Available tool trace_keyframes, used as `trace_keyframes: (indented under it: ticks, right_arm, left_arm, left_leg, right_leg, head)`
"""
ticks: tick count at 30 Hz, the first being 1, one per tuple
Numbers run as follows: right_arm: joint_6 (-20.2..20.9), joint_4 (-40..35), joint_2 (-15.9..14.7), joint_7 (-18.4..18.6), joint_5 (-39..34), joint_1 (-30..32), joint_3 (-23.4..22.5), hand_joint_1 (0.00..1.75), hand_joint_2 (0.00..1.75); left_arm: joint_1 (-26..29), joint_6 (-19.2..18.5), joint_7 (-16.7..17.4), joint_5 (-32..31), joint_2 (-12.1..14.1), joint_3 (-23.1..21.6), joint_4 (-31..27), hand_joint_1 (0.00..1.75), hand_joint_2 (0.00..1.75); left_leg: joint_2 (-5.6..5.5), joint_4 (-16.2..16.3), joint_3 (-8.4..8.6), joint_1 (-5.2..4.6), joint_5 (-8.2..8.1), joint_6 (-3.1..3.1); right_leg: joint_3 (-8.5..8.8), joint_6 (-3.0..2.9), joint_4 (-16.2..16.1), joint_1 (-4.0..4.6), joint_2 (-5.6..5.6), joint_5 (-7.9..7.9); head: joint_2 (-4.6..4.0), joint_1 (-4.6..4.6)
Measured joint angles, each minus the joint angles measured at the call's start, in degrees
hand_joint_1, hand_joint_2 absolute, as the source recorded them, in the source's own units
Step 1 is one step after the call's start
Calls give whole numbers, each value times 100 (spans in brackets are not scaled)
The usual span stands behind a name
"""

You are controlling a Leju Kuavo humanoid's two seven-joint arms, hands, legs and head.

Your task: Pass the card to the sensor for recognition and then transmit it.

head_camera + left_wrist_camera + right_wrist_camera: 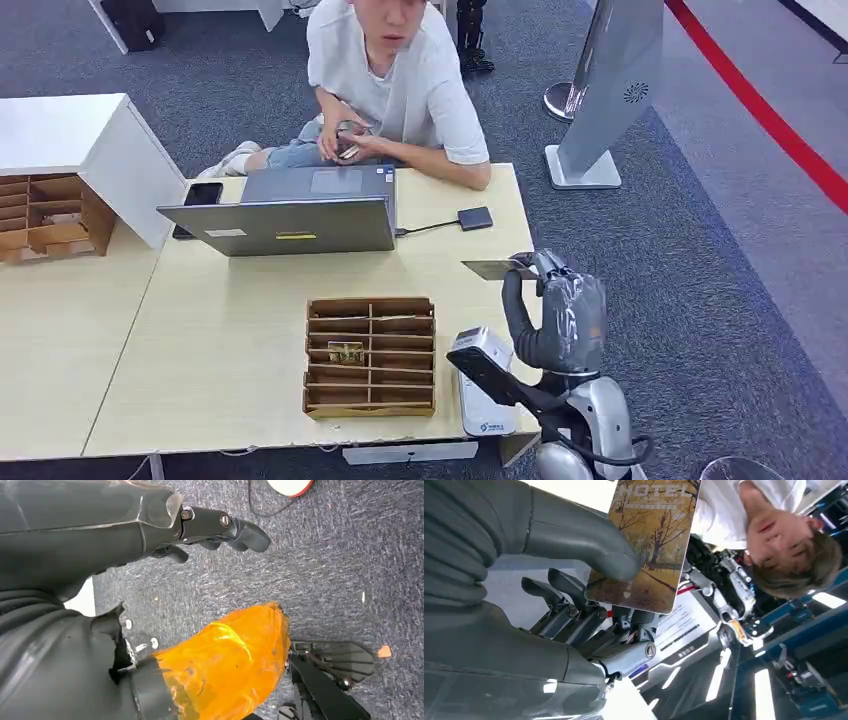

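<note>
My right hand (pixel 560 315) is raised over the table's right edge and pinches a hotel card (pixel 495 269) between thumb and fingers. The card lies flat and points left, toward the table. In the right wrist view the card (pixel 649 545) shows a brown autumn-tree picture with the word HOTEL, and my thumb (pixel 589 545) presses on its face. A small dark card sensor (pixel 475 218) lies on the table beyond the card, wired to a grey laptop (pixel 290 213). My left hand (pixel 220 527) hangs over grey carpet with its fingers wide open and nothing in it.
A wooden slotted card box (pixel 370 355) holding a card stands at the table's front. A person in a white shirt (pixel 400 80) sits behind the laptop. A black phone (pixel 200 195) lies left of the laptop. Another wooden rack (pixel 45 215) stands at far left, a grey kiosk (pixel 610 90) at right.
</note>
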Motion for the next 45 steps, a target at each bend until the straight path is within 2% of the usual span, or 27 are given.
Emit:
trace_keyframes:
  ticks: [14,30,31,32,37,38,42,45]
  right_arm:
    - [269,372,22,304,551,-663,498,175,175]
    - [411,822,149,400,785,-1013,831,175,175]
    - [420,833,160,402,787,-1026,848,122,175]
    - [424,842,164,402,785,-1039,863,3,175]
    - [450,901,188,453,726,-1072,962,0,175]
    - [472,909,192,466,708,-1071,972,0,0]
    - [503,914,194,450,572,-1070,1014,0,0]
    - [474,898,194,290,421,-1053,1036,0,0]
  left_arm:
    - [-111,-61,114,-170,0,-11,0,0,0]
    - [-182,-81,184,-271,0,-28,0,0,0]
    - [-184,-81,184,-271,0,-31,0,0,0]
    - [-184,-81,184,-273,0,-31,0,0,0]
    - [-186,-83,184,-271,0,-52,0,0,0]
    - [-186,-83,184,-269,0,-54,0,0,0]
    - [-185,-81,184,-251,2,-55,0,0,0]
    - [-184,-76,173,-229,2,-55,0,0,0]
  left_leg:
    - [-1,0,0,0,3,1]
    - [-1,0,0,0,3,1]
    - [-1,0,-1,0,3,1]
    - [-1,0,-1,0,3,1]
    - [-1,0,-1,0,3,1]
    - [-1,0,-1,0,3,1]
    - [-1,0,0,0,3,1]
    - [-1,0,0,0,3,1]
  right_leg:
    - [0,0,1,0,0,1]
    - [0,0,1,0,0,1]
    - [0,0,1,0,-1,1]
    - [0,0,1,0,-1,1]
    - [0,0,1,0,-1,1]
    - [0,0,1,0,-1,1]
    - [0,0,1,0,-1,1]
    - [0,0,1,0,0,1]
  head:
    - [0,0]
    - [0,0]
    - [0,0]
    - [0,2]
    - [0,2]
    - [0,2]
    - [0,2]
    - [0,2]
